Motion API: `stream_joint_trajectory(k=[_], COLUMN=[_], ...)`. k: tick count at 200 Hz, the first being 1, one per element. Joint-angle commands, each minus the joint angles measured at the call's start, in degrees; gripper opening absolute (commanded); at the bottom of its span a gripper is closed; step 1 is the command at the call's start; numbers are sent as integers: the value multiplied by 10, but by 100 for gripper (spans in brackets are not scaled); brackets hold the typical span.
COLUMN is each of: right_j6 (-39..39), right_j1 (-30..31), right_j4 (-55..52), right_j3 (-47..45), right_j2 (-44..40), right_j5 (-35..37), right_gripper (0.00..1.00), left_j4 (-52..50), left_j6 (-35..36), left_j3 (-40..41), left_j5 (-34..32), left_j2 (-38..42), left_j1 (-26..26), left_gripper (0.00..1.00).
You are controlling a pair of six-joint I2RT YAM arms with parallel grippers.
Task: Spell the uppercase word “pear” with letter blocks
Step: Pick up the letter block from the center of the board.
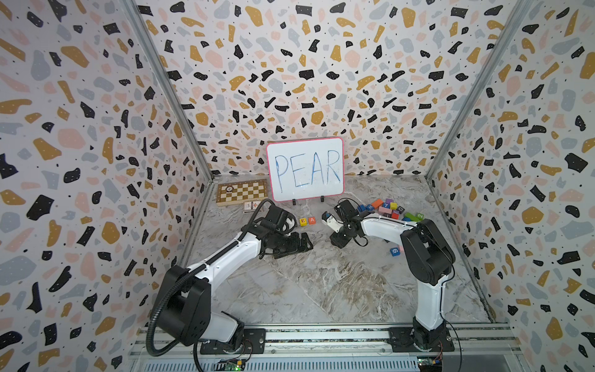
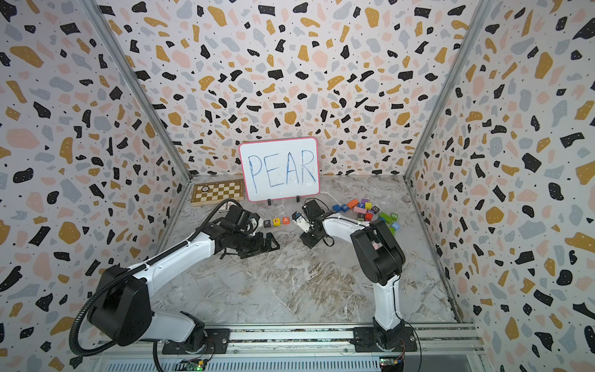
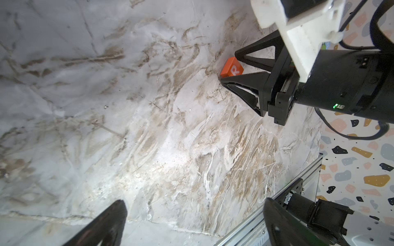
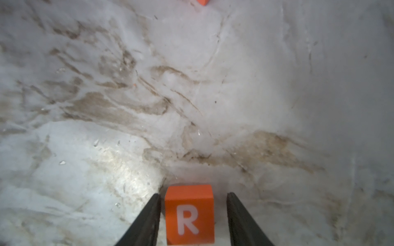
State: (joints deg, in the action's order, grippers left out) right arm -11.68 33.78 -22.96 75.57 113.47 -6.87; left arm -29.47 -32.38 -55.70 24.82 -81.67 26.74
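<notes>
Right wrist view has the orange-red R block [image 4: 189, 215] on the marble bench [image 4: 213, 85], between the fingers [image 4: 149, 217] of the right gripper [image 4: 193, 194]. Its white R faces that camera and reads upright there. The block is a cube, so no axis is longer. The fingers stand narrow about it. One lies just beside a side face, while the opposite one is apart from the block, with a strip of bench showing between. No grip is closed on it.

Left wrist view shows the same gripper from the side, with the R face turned toward the gripper's body. It also shows the left gripper [image 3: 195, 201], whose own fingers are set wide with only bench between them.

Both top views hide the R block under the right gripper. They show the yellow E block [image 1: 303, 221] and orange A block [image 1: 312, 220] side by side near the far edge, before the whiteboard [image 1: 305, 169]. A top view adds the black P block [image 2: 267, 223] beside the E, toward the left edge. The right gripper is just past the A, toward the right edge. Loose coloured blocks [image 1: 391, 209] lie toward the far right corner, and a chessboard [image 1: 242, 191] sits at the far left corner.
</notes>
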Motion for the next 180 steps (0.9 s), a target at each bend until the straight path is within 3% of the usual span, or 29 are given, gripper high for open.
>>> stream_joint_trajectory(k=[1, 180], right_j6=[17, 85], right_j1=[4, 22], right_j4=[-36, -68], right_j3=[25, 54], right_j2=[6, 15], right_j5=[-2, 16], right_gripper=[48, 34], left_j4=[9, 9], left_j6=[7, 6], left_j3=[3, -1], left_j5=[3, 1], left_j2=[-3, 0], left_j1=[-2, -5], left_gripper=[99, 99])
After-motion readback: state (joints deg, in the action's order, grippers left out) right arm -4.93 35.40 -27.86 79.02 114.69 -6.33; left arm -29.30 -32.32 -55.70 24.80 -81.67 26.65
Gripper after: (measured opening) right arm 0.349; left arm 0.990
